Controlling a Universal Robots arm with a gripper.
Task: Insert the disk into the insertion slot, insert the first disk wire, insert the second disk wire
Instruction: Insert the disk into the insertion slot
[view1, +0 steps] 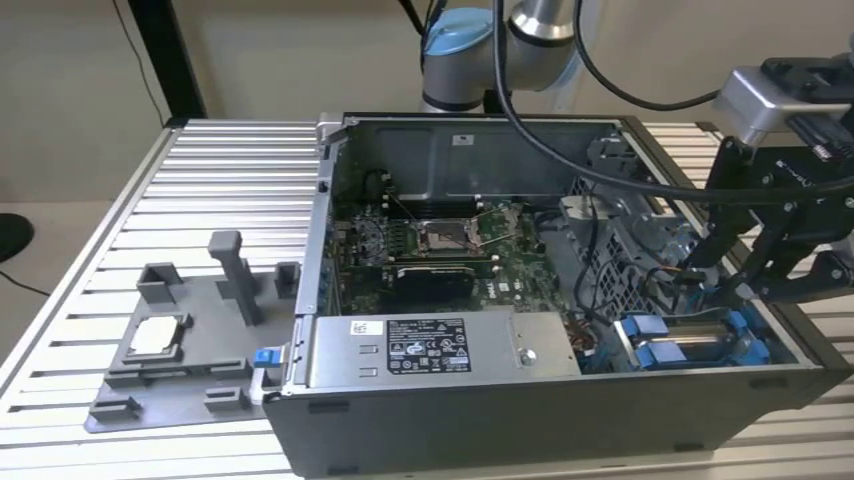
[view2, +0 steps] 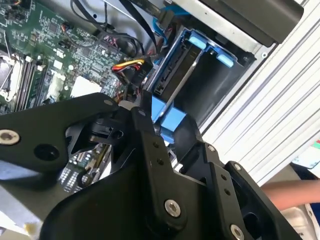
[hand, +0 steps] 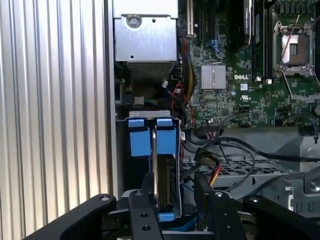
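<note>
- Disk (hand: 166, 185): stands on edge inside the slot (hand: 150, 116), its long side running along the case wall. Its near, blue-tipped end juts toward the hand.
- Slot: a narrow metal bay in the corner of the computer case (view1: 534, 420), at the exterior view's right (view1: 694, 345). Two blue tabs (hand: 152, 137) sit side by side at its far end.
- Hand (hand: 175, 181): black, straddling the blue end of the disk in both wrist views (view2: 167, 120). It sits open and loose around the disk, not gripping it. In the exterior view it hangs over the slot corner of the case (view1: 777, 290).
- Wires (hand: 212, 175): a red, yellow and black bundle with a dark plug, lying loose just beside the slot and apart from the disk. Black cables curve past it.
- Circuit board (hand: 225, 95): green, flat on the case floor, with a square silver socket (view1: 445, 235) near its middle.
- Grey box (view1: 427, 345): metal, with a white sticker, set along the case's front wall, next to the slot.
- Worktop (view1: 200, 190): ribbed aluminium, carrying the open case.
- Grey tray (view1: 174, 380): on the worktop at the exterior view's left, well apart from the slot, with upright posts and a small silver part (view1: 154, 335) resting in it.
- Robot arm (view1: 534, 20): rises behind the case, with black cables looping across to the hand.
</note>
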